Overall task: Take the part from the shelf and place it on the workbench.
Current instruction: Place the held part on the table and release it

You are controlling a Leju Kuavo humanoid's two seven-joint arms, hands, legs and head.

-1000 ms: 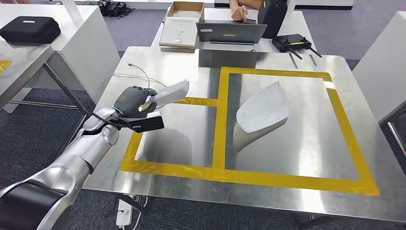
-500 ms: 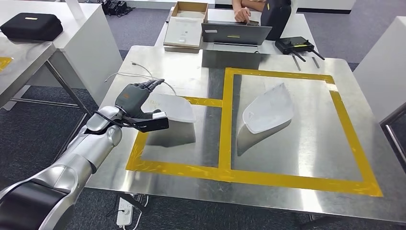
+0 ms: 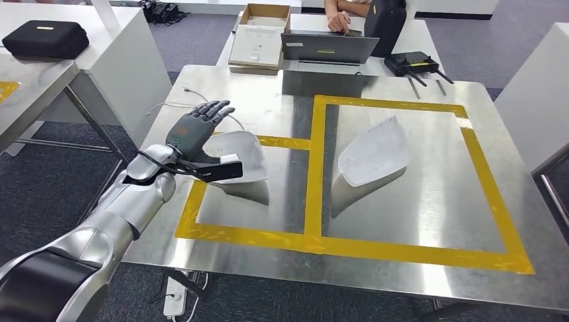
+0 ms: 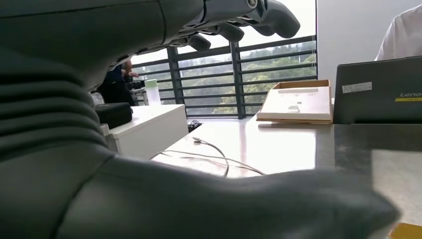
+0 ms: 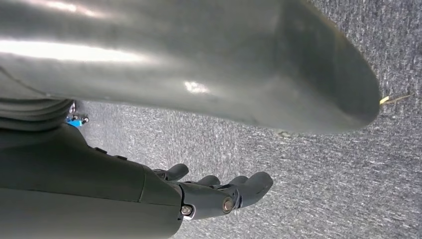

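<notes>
Behind, a "Lenovo" laptop (image 4: 378, 89); left hand (image 3: 194, 131) spread, released beside the white part (image 3: 238, 157).

Floor (image 3: 40, 181): blue-grey carpet throughout. Steel-topped bench (image 3: 402, 268) in centre, surface reflective, marked with yellow tape (image 3: 315, 174) forming two adjoining rectangles. White desk (image 3: 121, 54) to the left, black case (image 3: 45, 38) on it. Behind the bench, a further desk with an open laptop (image 3: 327, 47), a shallow cardboard box (image 3: 258, 30), a black router (image 3: 408, 62); a person's arm at the laptop. White power strip (image 3: 173, 298) on floor. Left wrist view: windows (image 4: 259, 74) with dark railing, trees outside, daylight.
</notes>
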